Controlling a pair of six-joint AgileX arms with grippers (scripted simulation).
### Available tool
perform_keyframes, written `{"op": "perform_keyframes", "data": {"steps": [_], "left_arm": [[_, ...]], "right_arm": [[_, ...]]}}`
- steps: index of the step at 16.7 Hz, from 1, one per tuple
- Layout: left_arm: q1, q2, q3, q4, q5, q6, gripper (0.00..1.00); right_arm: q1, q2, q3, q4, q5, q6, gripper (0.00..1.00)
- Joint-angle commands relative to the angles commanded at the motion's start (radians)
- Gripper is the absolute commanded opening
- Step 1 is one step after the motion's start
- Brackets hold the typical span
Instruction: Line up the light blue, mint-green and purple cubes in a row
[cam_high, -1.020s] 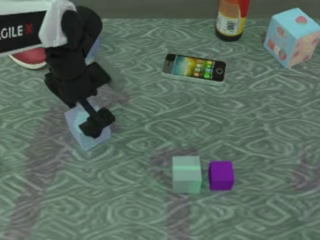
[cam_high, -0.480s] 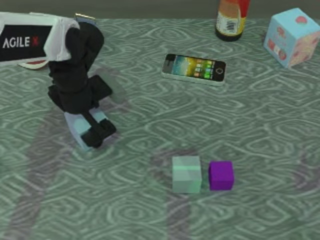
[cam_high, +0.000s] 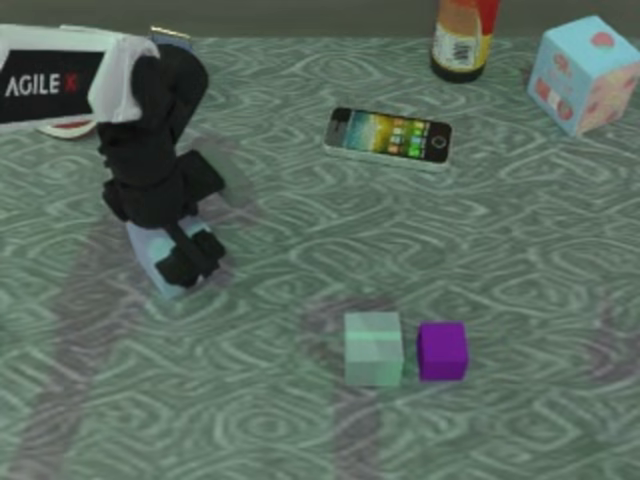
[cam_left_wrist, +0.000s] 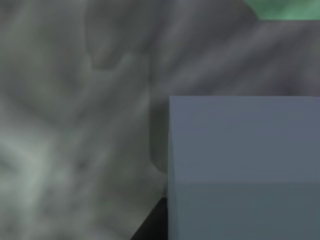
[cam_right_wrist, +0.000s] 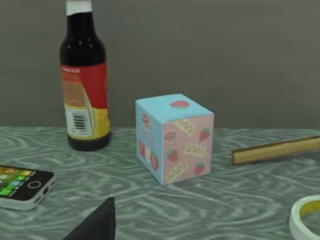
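A green swirl-patterned worktop (cam_high: 300, 220) carries everything here. The left arm reaches in from the top view's left edge and bends steeply down, its left end effector (cam_high: 190, 258) pinching the light blue cube (cam_high: 150, 250) at the worktop's left side; the cube seems to rest on or just above the surface, though the arm hides most of it. The mint-green cube (cam_high: 373, 348) and purple cube (cam_high: 442, 351) sit just beside each other, well apart from it. A phone (cam_high: 388, 137), bottle (cam_high: 464, 38) and strawberry carton (cam_high: 584, 74) lie farther back. The right end effector is not in the top view.
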Motion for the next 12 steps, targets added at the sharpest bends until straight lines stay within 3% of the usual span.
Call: {"op": "perform_keyframes", "data": {"steps": [3,12], "left_arm": [[0.0,0.0,0.0,0.0,0.0,0.0,0.02],[0.001,-0.012,0.001,-0.006,0.004,-0.002,0.0]], "right_arm": [[0.0,0.0,0.0,0.0,0.0,0.0,1.0],[0.0,0.0,0.0,0.0,0.0,0.0,1.0]]}}
